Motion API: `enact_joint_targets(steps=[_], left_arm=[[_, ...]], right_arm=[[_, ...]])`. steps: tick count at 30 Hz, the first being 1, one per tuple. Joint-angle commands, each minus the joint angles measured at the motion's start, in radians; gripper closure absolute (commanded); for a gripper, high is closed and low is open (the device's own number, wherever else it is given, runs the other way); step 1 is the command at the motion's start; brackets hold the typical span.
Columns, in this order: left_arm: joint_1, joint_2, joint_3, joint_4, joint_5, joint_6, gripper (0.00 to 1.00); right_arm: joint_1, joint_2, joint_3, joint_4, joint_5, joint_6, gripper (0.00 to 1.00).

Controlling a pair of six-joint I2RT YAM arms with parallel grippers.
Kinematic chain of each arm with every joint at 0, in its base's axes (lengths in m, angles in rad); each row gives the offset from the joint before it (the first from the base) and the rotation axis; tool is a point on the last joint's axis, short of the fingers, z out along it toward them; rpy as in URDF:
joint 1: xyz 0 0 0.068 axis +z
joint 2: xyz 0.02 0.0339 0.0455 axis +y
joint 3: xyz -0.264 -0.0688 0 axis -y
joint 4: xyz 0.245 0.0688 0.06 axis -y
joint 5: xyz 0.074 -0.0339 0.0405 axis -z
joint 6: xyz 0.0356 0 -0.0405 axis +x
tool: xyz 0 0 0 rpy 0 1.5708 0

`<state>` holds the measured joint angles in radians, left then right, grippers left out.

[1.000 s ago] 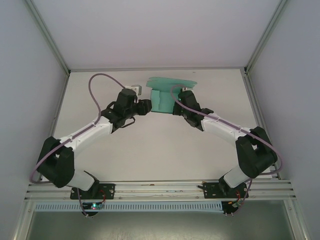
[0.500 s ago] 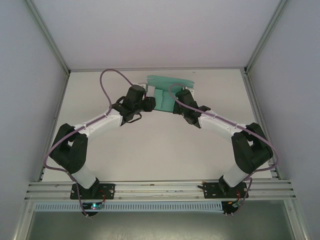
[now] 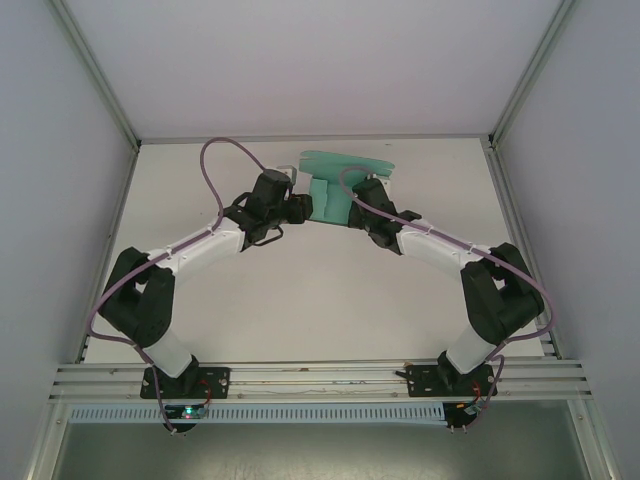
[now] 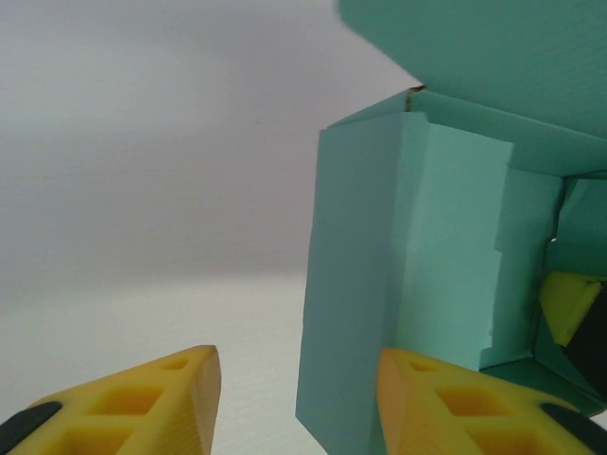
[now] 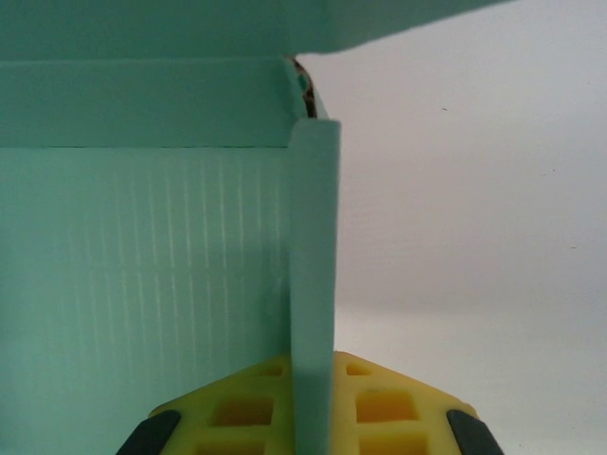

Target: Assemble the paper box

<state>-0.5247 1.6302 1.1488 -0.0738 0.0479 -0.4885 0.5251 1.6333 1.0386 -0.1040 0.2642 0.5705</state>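
The teal-green paper box (image 3: pixel 330 192) stands partly folded at the back middle of the table, its lid flap (image 3: pixel 345 160) spread behind it. My right gripper (image 3: pixel 352 212) is shut on the box's right upright wall (image 5: pixel 313 265), which runs up between its yellow fingers (image 5: pixel 379 408). From the left, my left gripper (image 3: pixel 300 208) stands open at the box. In the left wrist view the box's left side wall (image 4: pixel 351 284) stands between my left gripper's (image 4: pixel 299 379) fingers, close to the right finger (image 4: pixel 446 403). The box (image 4: pixel 455 256) is open towards that camera, and a right finger (image 4: pixel 569 308) shows inside.
The white table (image 3: pixel 320 290) stretches in front of the box. Grey enclosure walls stand left, right and behind. An aluminium rail (image 3: pixel 320 378) carries both arm bases at the near edge. A purple cable (image 3: pixel 215 160) loops above the left arm.
My left arm has shifted a little right and forward, its gripper still at the box's left side. The box and the right gripper have shifted slightly.
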Motion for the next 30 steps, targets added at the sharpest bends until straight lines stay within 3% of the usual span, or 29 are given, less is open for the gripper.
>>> enact_joint_targets(steps=[1,8,17,23,26,30], left_arm=[[-0.022,-0.065,-0.004,0.005,0.001,0.013,0.48],[-0.021,-0.050,0.011,0.000,-0.001,0.011,0.47],[-0.021,0.052,0.070,-0.006,0.029,0.039,0.59],[-0.034,0.115,0.115,-0.093,-0.141,0.124,0.65],[-0.044,0.161,0.146,-0.154,-0.232,0.147,0.76],[-0.070,0.203,0.162,-0.182,-0.385,0.191,0.82]], right_arm=[[-0.008,-0.001,-0.009,0.021,-0.035,0.007,1.00],[-0.008,0.002,-0.005,0.024,-0.044,-0.001,1.00],[0.007,-0.012,-0.012,0.075,-0.103,-0.011,1.00],[0.018,-0.027,-0.011,0.082,-0.094,-0.018,1.00],[0.020,-0.043,-0.015,0.081,-0.081,-0.021,1.00],[0.022,-0.063,-0.026,0.088,-0.062,-0.020,1.00]])
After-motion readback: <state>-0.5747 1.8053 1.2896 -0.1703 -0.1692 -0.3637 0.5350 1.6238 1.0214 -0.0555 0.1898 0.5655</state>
